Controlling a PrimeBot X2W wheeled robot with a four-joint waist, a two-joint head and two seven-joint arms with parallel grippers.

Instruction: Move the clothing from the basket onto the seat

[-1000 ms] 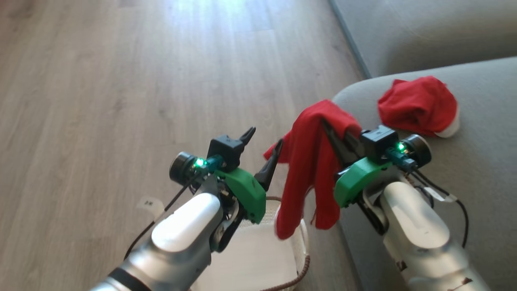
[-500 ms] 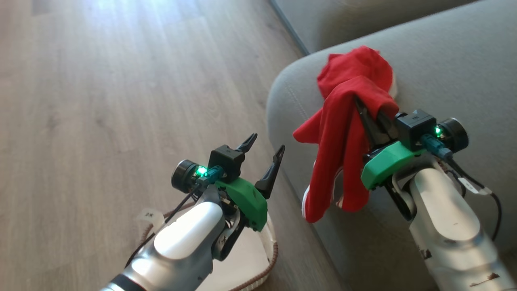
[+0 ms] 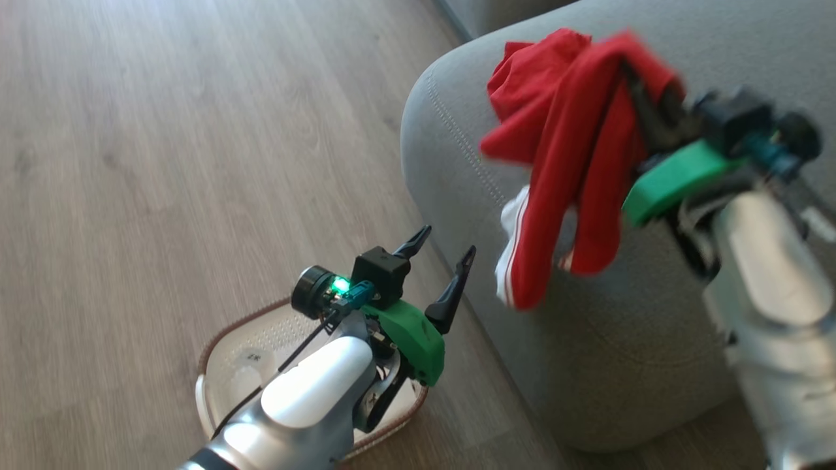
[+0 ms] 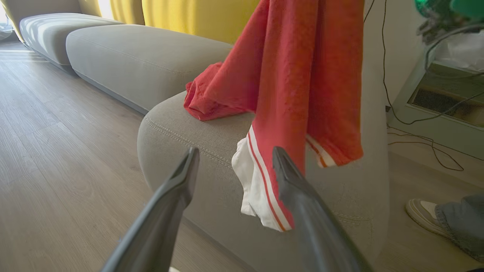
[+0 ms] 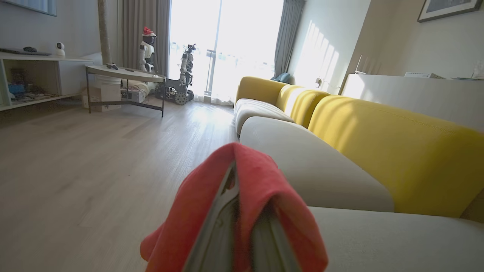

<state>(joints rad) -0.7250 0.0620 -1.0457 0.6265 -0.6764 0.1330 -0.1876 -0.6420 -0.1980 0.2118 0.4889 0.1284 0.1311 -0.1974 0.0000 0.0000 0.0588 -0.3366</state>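
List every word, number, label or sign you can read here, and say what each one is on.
Nothing can be read for certain.
White tag on the cable of the left arm: two dark marks, too blurred to read.
Red garment: white cuff with red stripes, no lettering visible.

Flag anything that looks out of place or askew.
The red garment hangs draped over the shut right gripper, its white striped cuff dangling beside the seat's corner, not on it. A second red garment lies crumpled on the seat. Nothing looks damaged or spilled.
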